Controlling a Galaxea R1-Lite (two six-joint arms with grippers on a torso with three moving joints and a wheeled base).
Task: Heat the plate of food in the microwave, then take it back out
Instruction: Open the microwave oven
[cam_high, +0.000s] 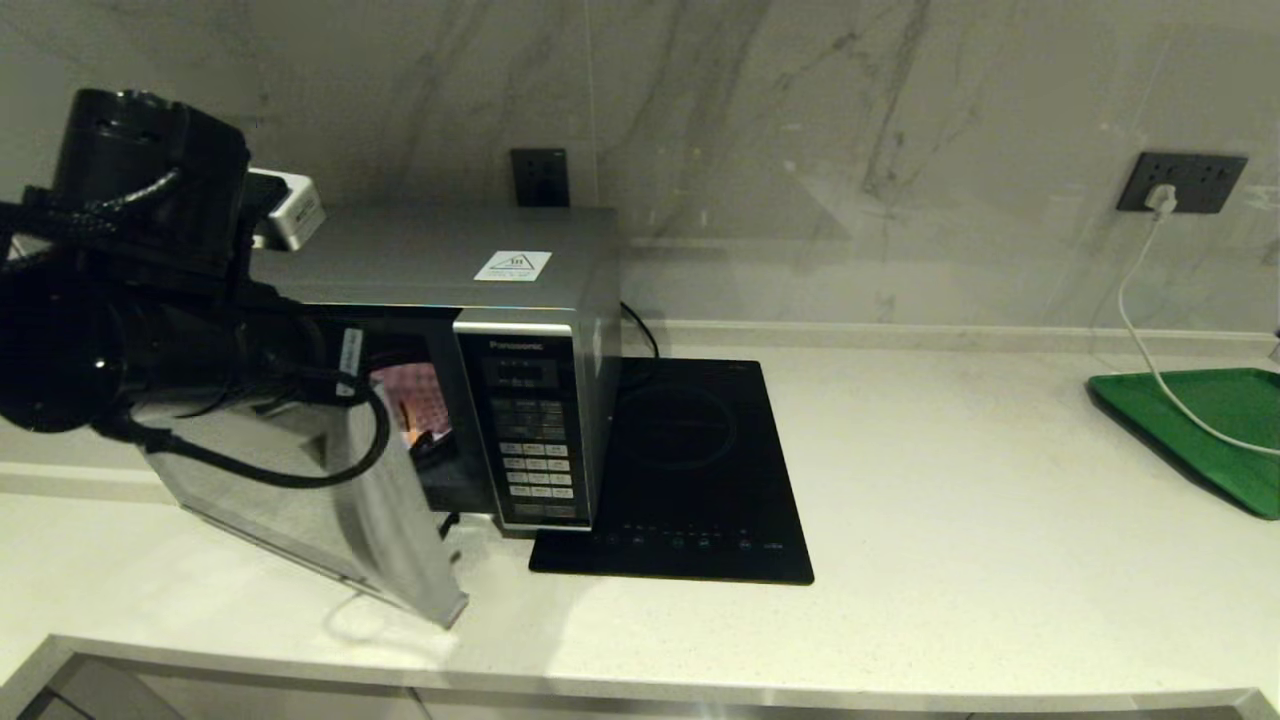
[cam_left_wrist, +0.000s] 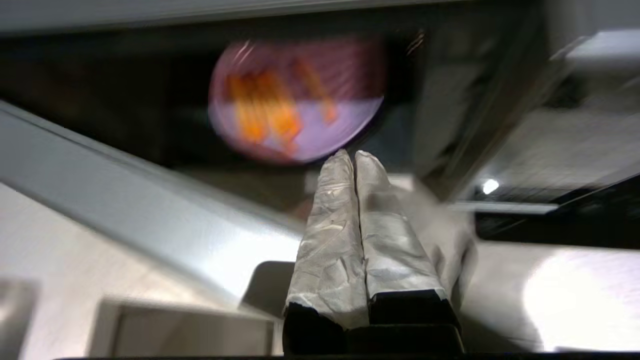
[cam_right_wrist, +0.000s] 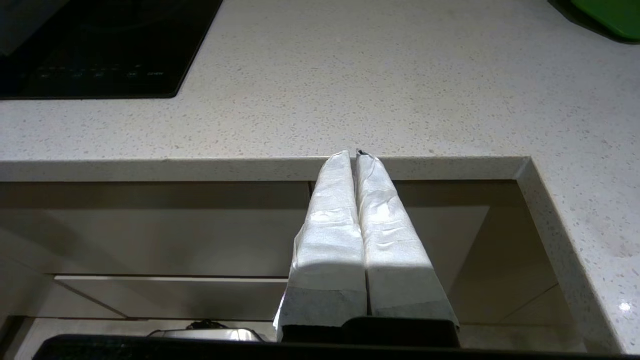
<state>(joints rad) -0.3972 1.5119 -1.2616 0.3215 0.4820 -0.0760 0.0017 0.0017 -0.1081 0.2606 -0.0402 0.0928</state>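
Left wrist view, left gripper wrapped fingers together, round lilac plate of food, boxy silver microwave

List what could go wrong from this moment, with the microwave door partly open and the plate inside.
The left tool, fingers shut, sits at the half-open door; the arm could knock it. The plate lies deep in the microwave, so reaching may scatter fries. The right tool is parked above the counter edge.
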